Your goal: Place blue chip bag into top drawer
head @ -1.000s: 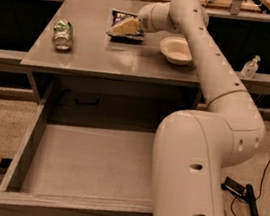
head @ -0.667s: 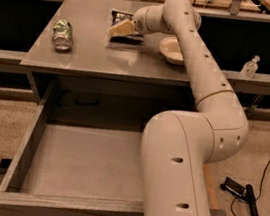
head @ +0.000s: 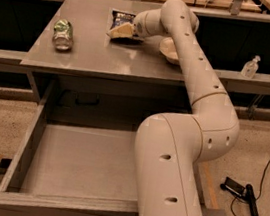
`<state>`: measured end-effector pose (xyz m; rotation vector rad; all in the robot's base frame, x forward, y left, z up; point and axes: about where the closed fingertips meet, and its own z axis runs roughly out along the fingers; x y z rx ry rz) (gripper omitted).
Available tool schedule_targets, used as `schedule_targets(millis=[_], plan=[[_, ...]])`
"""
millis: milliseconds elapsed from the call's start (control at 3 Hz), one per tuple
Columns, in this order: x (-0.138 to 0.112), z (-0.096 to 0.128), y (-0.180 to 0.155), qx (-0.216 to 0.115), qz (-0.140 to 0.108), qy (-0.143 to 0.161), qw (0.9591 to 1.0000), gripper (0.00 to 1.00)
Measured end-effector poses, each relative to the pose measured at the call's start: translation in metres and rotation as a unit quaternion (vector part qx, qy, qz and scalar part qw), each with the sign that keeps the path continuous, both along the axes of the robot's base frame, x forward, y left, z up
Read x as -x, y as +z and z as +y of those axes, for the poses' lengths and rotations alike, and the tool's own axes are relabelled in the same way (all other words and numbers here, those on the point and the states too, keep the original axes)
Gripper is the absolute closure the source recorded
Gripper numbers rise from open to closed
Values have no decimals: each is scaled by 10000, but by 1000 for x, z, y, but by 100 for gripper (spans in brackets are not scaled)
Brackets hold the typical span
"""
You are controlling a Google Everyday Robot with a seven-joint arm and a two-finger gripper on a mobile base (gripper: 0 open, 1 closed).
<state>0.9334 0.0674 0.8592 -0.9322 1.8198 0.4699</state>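
Note:
The blue chip bag (head: 119, 18) lies flat at the back middle of the grey cabinet top, dark with pale lettering. My gripper (head: 120, 31) is down at the bag's front edge, reaching in from the right; its tip covers the bag's near side. The top drawer (head: 28, 144) is pulled out wide below the cabinet top, and its plain grey bottom holds nothing. My white arm stretches from the lower right up across the drawer's right side and hides that part of it.
A crushed green-and-silver can (head: 63, 34) lies at the left of the cabinet top (head: 92, 55). A pale bowl (head: 168, 50) sits just right of my gripper, partly behind the arm. Clear bottles (head: 250, 66) stand on a ledge at right. Cables and a black device (head: 237, 187) lie on the floor.
My arm's lower links have swung left. The gripper has come down to the chip bag's front edge. The bag and can have not moved.

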Motion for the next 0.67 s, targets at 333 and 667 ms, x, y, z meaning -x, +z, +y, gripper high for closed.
schedule_targets(millis=[333,667], plan=[[-4,-10,2,-53,-14,-116,9999,43],[-4,-18,7,-96,-80,-149,9998,66]])
